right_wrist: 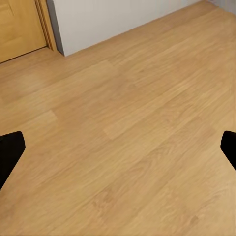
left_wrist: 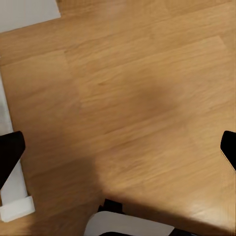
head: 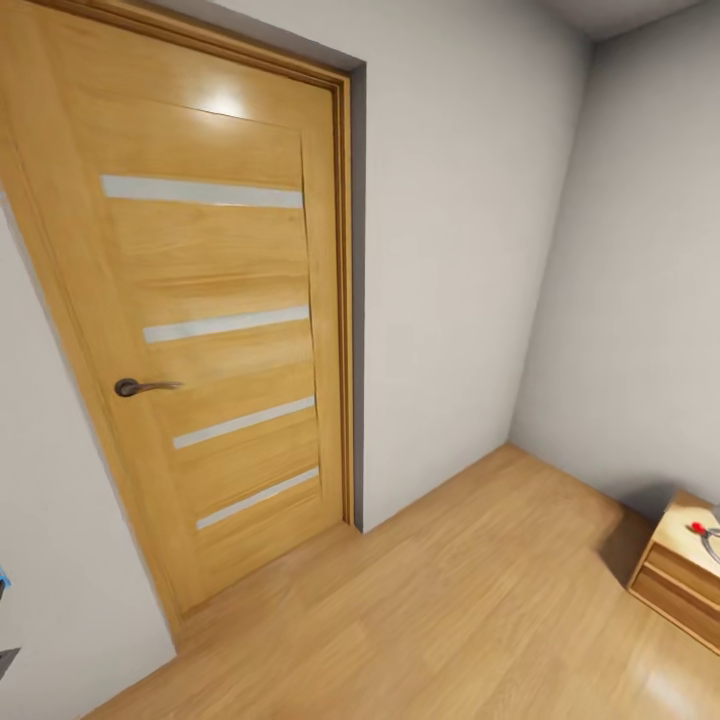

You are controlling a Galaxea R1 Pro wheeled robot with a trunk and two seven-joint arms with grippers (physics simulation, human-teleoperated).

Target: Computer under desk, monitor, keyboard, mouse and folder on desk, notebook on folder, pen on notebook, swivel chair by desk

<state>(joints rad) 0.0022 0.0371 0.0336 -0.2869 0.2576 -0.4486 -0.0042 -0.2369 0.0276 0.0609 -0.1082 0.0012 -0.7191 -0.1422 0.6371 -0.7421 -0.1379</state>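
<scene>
None of the task's things is clearly in sight, so where they are cannot be told: the head view faces a closed door [head: 215, 330], floor [head: 480, 600] and a small cabinet [head: 680, 575]. Left gripper [left_wrist: 118, 150] and right gripper [right_wrist: 118, 150] hang spread, empty. Judged step: travelling; next, turn to find the worktop.

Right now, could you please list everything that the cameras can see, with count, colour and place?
Door: one, light wood with four pale stripes, closed, in the wall at the left.
Door handle: one, dark metal, on the door's left side.
Walls: two, white, meeting in a corner at the right.
Floor: one, light wood planks.
Small cabinet: one, light wood, at the right edge; small red and grey items on top, too small to name.
Left gripper: black fingertips, spread, over the floor.
Right gripper: black fingertips, spread, over the floor.
</scene>
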